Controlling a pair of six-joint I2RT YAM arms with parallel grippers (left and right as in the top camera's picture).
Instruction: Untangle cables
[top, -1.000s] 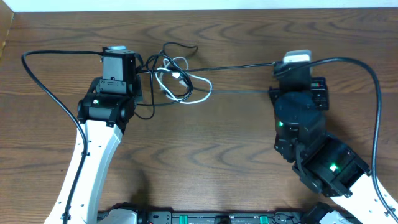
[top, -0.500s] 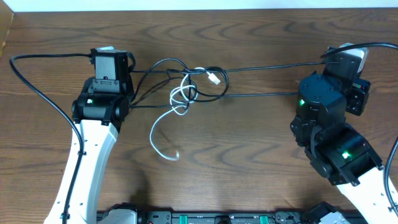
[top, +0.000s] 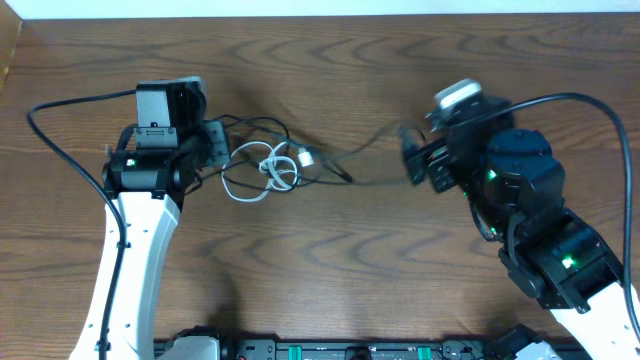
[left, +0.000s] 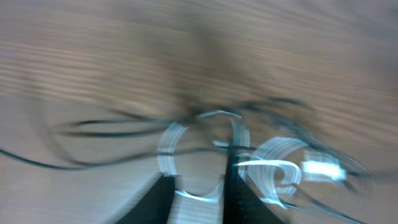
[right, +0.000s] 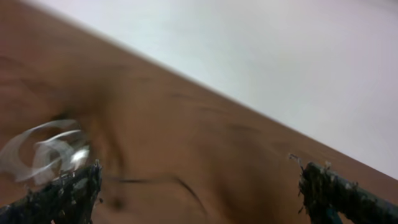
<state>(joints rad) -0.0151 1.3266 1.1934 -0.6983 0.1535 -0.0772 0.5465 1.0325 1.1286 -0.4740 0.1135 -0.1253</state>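
Overhead view: cables (top: 265, 165), black cords tangled with one white loop, bunched on table (top: 330, 270) just beside the left gripper (top: 216, 150); one black strand trails rightward. Jaws of left gripper slightly parted, white loop across the gap; blur hides any grip. Jaws of right gripper (right: 199, 171) spread wide, empty.

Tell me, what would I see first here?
A knot of cables, one white among thin black ones, lies left of the middle of the brown wooden table. The left gripper sits right at it, and the right gripper stands wide open across from it.
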